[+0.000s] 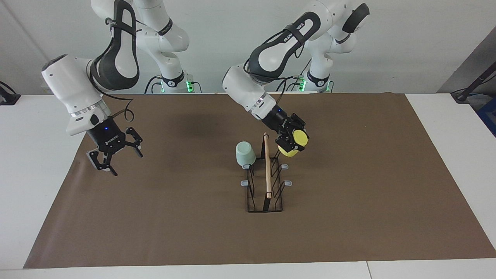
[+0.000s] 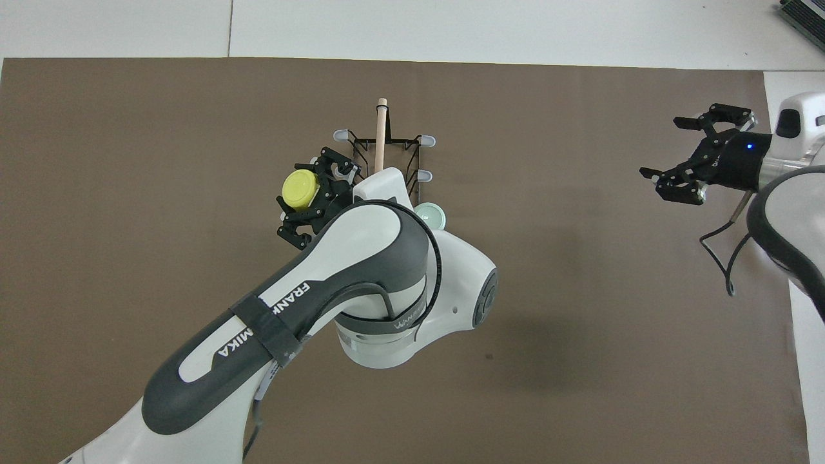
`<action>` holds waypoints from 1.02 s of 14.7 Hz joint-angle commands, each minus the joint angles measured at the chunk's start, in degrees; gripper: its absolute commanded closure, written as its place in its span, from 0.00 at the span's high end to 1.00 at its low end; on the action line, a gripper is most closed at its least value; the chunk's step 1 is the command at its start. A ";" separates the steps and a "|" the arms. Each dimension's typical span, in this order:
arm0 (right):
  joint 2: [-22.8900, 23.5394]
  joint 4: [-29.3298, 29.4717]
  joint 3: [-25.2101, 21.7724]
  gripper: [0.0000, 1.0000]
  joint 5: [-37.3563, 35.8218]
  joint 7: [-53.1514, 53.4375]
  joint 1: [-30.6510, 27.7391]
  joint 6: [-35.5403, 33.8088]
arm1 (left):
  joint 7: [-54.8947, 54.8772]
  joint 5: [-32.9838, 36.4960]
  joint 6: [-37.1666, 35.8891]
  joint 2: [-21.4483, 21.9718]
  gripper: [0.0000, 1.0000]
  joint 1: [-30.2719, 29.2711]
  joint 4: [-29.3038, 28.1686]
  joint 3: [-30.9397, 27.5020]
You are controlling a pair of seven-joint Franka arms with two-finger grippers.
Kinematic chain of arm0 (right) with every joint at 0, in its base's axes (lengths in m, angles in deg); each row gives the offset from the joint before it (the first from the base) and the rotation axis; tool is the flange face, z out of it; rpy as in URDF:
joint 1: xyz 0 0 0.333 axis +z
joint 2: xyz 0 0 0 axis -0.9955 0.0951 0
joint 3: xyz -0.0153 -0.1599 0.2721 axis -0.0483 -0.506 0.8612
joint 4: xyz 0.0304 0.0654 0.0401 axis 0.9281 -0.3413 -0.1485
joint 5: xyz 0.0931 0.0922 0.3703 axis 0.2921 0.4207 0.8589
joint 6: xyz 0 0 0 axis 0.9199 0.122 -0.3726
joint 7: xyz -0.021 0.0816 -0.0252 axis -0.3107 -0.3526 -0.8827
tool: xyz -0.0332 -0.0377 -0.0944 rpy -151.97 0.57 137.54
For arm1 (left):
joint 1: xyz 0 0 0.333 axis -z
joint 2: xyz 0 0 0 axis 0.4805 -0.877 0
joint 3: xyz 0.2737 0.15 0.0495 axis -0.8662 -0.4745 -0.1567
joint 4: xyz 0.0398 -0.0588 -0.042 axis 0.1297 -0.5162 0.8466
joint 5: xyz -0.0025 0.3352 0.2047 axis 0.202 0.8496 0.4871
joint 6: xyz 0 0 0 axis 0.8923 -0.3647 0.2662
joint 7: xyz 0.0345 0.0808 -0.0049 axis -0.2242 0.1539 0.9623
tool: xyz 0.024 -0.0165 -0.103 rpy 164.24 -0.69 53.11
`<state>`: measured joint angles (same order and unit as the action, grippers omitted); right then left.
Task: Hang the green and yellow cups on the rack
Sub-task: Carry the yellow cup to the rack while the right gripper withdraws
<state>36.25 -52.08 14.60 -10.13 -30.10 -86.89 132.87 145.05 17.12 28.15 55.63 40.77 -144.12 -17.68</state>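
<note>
right gripper [image 1: 110,157]: open, empty, up over the mat [image 1: 155,217]
green cup [image 1: 245,153]: hangs on a rack [image 1: 266,182] prong
left gripper [image 1: 290,144]: grips yellow cup [image 1: 295,142], at rack's 1 o'clock

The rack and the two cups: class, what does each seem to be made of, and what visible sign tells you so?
Rack: thin black wire, probably coated metal, judging by its slender bent lines; its top rod looks like pale bare wood; its prong tips look like grey rubber or plastic.
Green cup: smooth, matte, evenly coloured, likely plastic.
Yellow cup: same look, likely plastic.
</note>
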 commanded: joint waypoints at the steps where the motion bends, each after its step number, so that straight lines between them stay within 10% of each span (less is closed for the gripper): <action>1: -1.21 0.40 0.97 1.00 -14.98 18.03 1.19 -2.83 | 2.93 1.13 -1.44 -1.10 0.00 1.13 -0.53 0.34; 5: -2.79 0.67 0.97 1.00 -29.08 41.43 5.67 -10.56 | 4.87 1.04 -1.09 -2.15 0.00 1.57 -2.02 0.42; 10: -6.22 6.36 1.32 1.00 -28.31 62.63 7.27 -27.85 | 6.54 0.69 0.92 -2.15 0.00 1.66 -3.70 1.13; 12: -6.75 11.89 1.15 1.00 -24.56 67.56 6.74 -35.86 | 6.63 0.69 1.20 -2.06 0.84 1.66 -3.96 1.13; 13: -6.75 14.35 0.80 1.00 -22.96 68.97 6.57 -39.37 | 6.55 0.60 1.11 -2.06 1.00 1.66 -3.35 1.13; 15: -6.84 18.14 0.53 1.00 -22.60 69.86 6.48 -45.79 | 5.32 0.16 1.63 -1.10 1.00 1.40 -2.12 1.56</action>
<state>28.44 -38.25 15.19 -34.39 37.95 -79.72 92.34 150.54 17.13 28.63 53.34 42.04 -147.01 -16.14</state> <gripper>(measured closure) 0.000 0.132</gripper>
